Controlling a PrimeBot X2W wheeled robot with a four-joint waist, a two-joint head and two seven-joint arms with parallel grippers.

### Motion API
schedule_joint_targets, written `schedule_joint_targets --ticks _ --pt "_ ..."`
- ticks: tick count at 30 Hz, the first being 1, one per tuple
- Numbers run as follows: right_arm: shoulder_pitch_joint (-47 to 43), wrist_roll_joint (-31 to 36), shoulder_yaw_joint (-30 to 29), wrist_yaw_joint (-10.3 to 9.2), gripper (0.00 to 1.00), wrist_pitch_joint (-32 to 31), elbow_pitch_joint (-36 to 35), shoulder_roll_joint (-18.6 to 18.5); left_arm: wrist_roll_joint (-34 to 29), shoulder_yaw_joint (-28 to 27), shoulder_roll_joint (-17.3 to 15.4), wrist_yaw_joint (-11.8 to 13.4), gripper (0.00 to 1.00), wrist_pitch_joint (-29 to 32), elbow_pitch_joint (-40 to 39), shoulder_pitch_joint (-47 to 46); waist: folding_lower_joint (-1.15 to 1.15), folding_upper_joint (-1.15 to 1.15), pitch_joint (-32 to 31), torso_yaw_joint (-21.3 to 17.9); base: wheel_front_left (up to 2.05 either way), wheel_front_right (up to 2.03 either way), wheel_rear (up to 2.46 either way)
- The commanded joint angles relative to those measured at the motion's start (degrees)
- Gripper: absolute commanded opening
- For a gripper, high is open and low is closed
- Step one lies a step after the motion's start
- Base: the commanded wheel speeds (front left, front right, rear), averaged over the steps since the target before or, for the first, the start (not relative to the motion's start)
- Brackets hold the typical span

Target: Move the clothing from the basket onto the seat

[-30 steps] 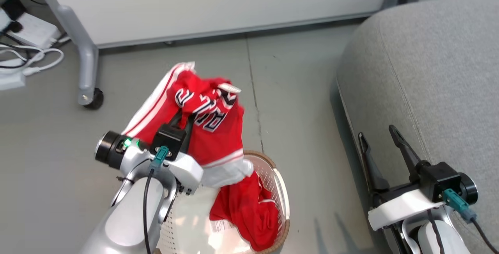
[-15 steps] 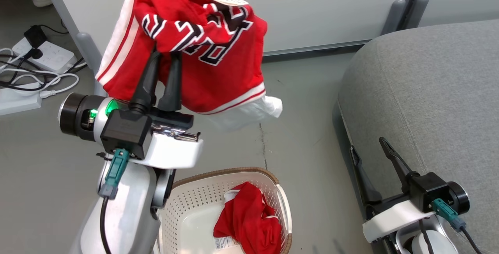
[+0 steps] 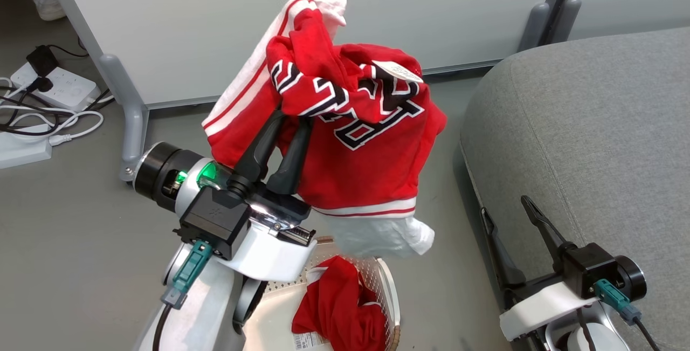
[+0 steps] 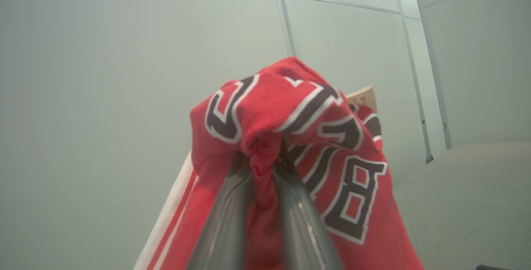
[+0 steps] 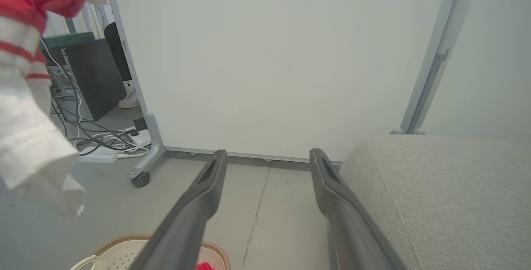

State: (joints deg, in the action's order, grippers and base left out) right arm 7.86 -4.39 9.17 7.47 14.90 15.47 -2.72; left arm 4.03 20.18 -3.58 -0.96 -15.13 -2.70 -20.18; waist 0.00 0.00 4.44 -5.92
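your left gripper (image 3: pixel 294 120) is pinching a fold of the lettered jersey (image 3: pixel 372 162). its two dark fingers are pressed close, with a ridge of red cloth bunched between them just below the tips. the rest of the jersey drapes over and around the fingers and hangs in the air above the basket (image 3: pixel 392 291). its striped hem and a pale white lining (image 3: pixel 388 235) hang well above the basket's rim. the second jersey (image 3: pixel 334 313) lies crumpled inside the basket. the seat (image 3: pixel 593 124) stands to the right of the basket across a strip of floor (image 3: pixel 81 243), with nothing red on it yet. your right gripper (image 3: pixel 505 206) is spread wide and empty, right of the basket and beside the seat's near edge. i cannot tell whether it touches the seat.

what to watch, as i judge it:
- the hold is on one small fold and most of the cloth hangs off to one side, so a quick swing could tug the fold free and drop the jersey on the floor right of the basket.
- the lining could drag on the basket's rim or snag the second jersey if you lose height as you travel sideways.
- your right gripper stands on the way from the basket to the seat, so the trailing cloth may catch on its open fingers.
- the partition panel (image 3: pixel 269 27) stands behind the basket, so keep the raised cloth off it.
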Motion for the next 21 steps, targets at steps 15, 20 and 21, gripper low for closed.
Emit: schedule_joint_targets --ticks 15,20,21 --pt "-0.4 -0.2 0.1 0.05 1.0 0.3 0.1 -0.5 -0.4 -0.5 0.6 -1.6 0.0 0.0 0.8 1.4 0.0 0.0 -0.4 0.1 0.0 0.0 0.0" --pt "-0.8 -0.5 0.0 0.05 1.0 0.3 0.4 -0.5 -0.2 -0.3 0.6 -1.9 0.0 0.0 0.8 1.6 0.0 0.0 -0.6 0.2 0.0 0.0 0.0" --pt "-0.8 -0.5 0.1 0.05 1.0 0.3 0.5 -0.5 -0.1 -0.2 0.6 -1.9 0.0 0.0 0.7 1.6 0.0 0.0 -0.7 0.2 0.0 0.0 0.0"
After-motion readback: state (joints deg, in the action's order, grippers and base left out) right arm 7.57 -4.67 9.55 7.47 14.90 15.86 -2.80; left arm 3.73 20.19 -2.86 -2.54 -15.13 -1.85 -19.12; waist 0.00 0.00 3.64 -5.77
